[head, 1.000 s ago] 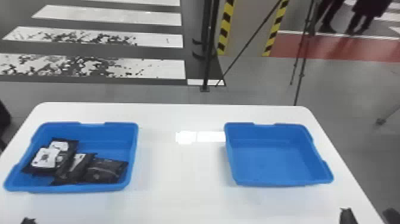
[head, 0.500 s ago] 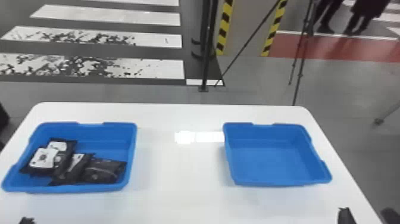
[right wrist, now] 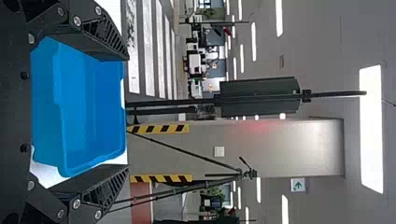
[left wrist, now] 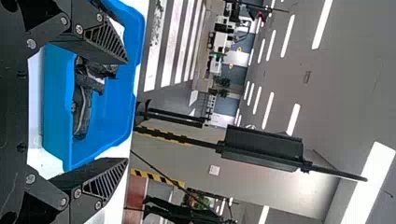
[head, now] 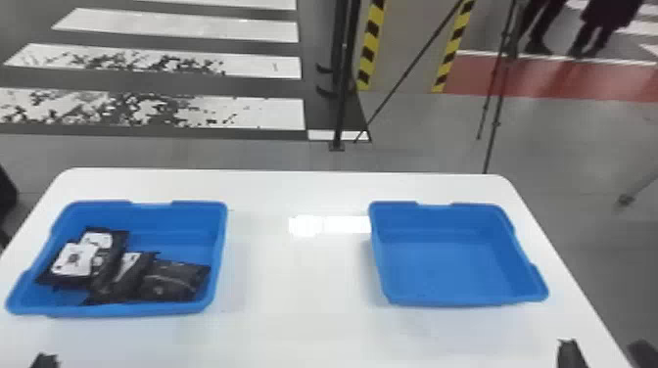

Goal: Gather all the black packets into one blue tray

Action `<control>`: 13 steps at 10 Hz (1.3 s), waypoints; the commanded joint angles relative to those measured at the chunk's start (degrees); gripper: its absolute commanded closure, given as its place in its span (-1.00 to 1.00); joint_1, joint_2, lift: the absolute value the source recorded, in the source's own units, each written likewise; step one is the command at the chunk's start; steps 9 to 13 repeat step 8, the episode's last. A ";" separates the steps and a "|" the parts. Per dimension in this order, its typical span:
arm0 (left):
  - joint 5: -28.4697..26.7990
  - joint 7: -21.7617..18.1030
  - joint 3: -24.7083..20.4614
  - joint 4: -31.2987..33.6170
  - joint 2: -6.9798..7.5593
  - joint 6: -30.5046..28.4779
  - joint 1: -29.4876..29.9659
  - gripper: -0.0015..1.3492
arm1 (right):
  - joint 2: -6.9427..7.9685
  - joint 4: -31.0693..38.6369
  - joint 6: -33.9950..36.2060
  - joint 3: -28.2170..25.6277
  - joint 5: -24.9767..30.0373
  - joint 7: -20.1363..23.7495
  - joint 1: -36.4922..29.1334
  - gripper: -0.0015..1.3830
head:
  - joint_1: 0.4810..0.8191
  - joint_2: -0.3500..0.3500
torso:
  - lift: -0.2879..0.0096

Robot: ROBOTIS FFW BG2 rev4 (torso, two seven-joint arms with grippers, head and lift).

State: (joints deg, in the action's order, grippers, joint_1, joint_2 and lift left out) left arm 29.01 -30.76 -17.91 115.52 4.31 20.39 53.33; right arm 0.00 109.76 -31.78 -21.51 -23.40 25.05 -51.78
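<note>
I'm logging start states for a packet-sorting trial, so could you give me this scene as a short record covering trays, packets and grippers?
surface: white table
left tray: blue, holding the packets
right tray: blue, no packets in it
packets: black, several with white patches, overlapping in a heap; exact count unclear
left gripper: open, nothing between its fingers
right gripper: open, nothing between its fingers
gathering: all visible packets share one tray
</note>
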 commanded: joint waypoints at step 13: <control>0.02 0.00 0.43 0.00 0.00 -0.28 -0.17 -0.54 | 0.05 0.00 0.00 0.26 -0.02 0.00 0.45 -0.68 | 0.27 -0.34 | 0.20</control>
